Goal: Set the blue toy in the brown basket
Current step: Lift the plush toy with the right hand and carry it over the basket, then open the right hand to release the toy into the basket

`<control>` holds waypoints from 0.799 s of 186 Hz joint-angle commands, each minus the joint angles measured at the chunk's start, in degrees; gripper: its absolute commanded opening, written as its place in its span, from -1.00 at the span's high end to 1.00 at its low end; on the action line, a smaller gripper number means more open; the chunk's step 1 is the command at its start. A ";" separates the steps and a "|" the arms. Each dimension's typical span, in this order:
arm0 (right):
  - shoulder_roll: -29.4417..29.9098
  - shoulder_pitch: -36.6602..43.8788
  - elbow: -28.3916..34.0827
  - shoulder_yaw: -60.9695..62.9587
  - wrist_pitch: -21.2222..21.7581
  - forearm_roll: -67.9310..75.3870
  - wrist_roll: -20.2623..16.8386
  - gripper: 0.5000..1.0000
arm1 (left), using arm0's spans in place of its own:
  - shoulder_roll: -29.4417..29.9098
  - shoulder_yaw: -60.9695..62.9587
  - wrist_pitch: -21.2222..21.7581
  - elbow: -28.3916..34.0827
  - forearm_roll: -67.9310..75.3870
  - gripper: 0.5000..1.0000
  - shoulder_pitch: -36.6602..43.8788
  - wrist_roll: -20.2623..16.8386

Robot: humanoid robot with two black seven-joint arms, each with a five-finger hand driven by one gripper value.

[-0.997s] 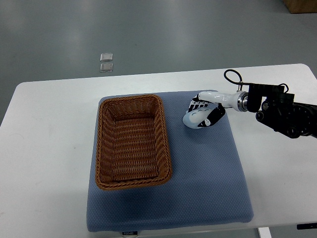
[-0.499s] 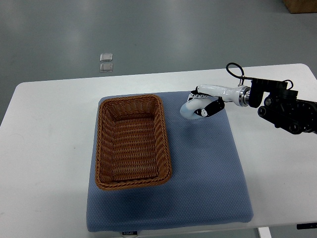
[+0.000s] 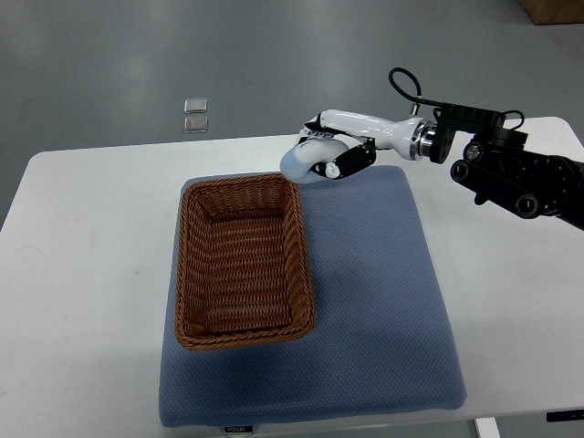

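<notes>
My right hand (image 3: 319,157) comes in from the right edge and is shut on a pale blue rounded toy (image 3: 299,162). It holds the toy in the air just past the far right corner of the brown wicker basket (image 3: 190,274). The basket stands on the left part of a blue mat (image 3: 383,301) and looks empty inside. Part of the toy is covered by my white and black fingers. My left arm does not show.
The mat lies on a white table (image 3: 82,274). My dark right forearm (image 3: 516,173) hangs over the table's far right. Two small clear squares (image 3: 195,114) lie on the grey floor beyond the table.
My right hand has lifted the blue toy off the mat and carried it left and away from me, from the mat's middle right to the basket's far right corner.
</notes>
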 commanded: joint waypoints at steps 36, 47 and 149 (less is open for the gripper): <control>11.75 -0.31 -0.68 -4.82 -0.59 -1.48 -0.70 1.00 | 0.00 0.00 0.00 0.00 -0.02 -1.00 0.00 0.00; 12.45 -0.40 -1.03 -6.50 -0.86 -1.48 -0.79 1.00 | 0.00 0.00 0.00 0.00 -0.02 -1.00 0.00 0.00; 12.28 -1.89 -1.29 -4.83 -0.77 0.28 -0.79 -0.44 | 0.00 0.00 0.00 0.00 0.07 -1.00 0.00 0.00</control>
